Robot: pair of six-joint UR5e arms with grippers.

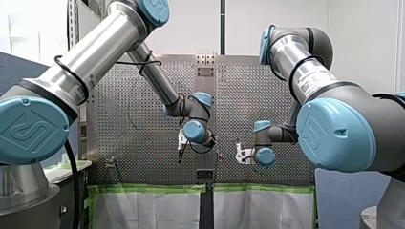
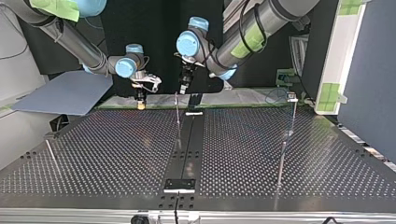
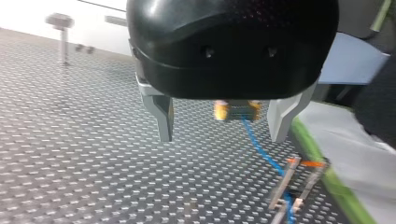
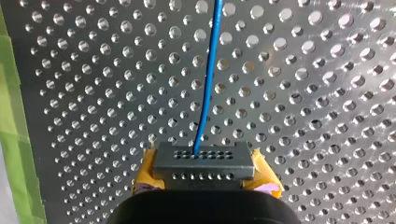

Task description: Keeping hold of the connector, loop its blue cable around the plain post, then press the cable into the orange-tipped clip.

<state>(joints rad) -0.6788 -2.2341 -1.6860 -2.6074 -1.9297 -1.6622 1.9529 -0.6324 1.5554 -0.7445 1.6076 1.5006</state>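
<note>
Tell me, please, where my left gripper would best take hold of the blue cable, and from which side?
Probably the bare straight run of the blue cable between the connector and the orange-tipped clip, from above, with the open left gripper straddling it crosswise. The connector end is clamped in my right gripper.

Robotics lab: perforated table (image 2: 116,154), robot arms (image 1: 95,52) either side.

No full word or number can be read. The left arm's blue cap (image 1: 29,130) and the right arm's blue cap (image 1: 334,134) each carry a raised emblem. A pale label (image 1: 313,80) on the right arm has print too small to read.
</note>
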